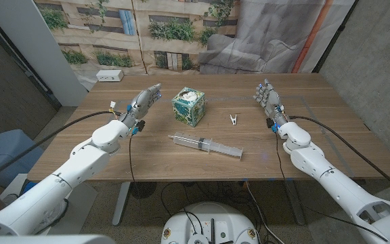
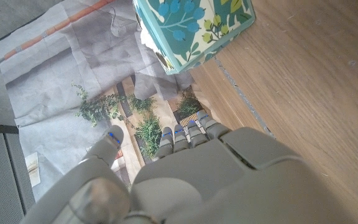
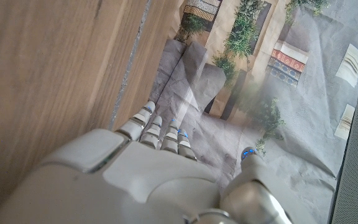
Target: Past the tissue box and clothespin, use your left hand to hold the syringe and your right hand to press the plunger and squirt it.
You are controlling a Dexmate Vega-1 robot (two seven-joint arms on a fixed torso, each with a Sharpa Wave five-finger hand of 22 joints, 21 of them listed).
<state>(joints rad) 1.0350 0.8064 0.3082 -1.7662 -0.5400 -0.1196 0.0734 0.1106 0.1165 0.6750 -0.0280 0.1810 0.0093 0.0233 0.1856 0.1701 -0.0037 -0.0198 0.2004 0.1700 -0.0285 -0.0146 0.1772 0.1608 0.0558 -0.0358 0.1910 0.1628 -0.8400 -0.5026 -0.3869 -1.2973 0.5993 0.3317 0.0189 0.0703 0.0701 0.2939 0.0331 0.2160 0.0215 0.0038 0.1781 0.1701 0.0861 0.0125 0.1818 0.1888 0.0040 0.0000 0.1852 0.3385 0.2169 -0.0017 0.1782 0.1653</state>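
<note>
A clear syringe (image 1: pixel 206 145) lies on the wooden table (image 1: pixel 330 135) near its front middle, plunger end toward the right. Behind it stands a teal floral tissue box (image 1: pixel 189 107) (image 2: pixel 194 28), with a small clothespin (image 1: pixel 233 119) to its right. My left hand (image 1: pixel 145 101) (image 2: pixel 185 180) is at the left of the tissue box, fingers stretched out and holding nothing. My right hand (image 1: pixel 269 98) (image 3: pixel 148 174) is to the right of the clothespin, fingers extended, also with nothing in it. Both hands are well apart from the syringe.
A white power strip (image 1: pixel 110 76) lies at the table's far left corner. Black cables (image 1: pixel 59 129) run along both arms. A printed backdrop and grey cloth (image 1: pixel 263 41) hang behind the table. A grey wall stands at the right.
</note>
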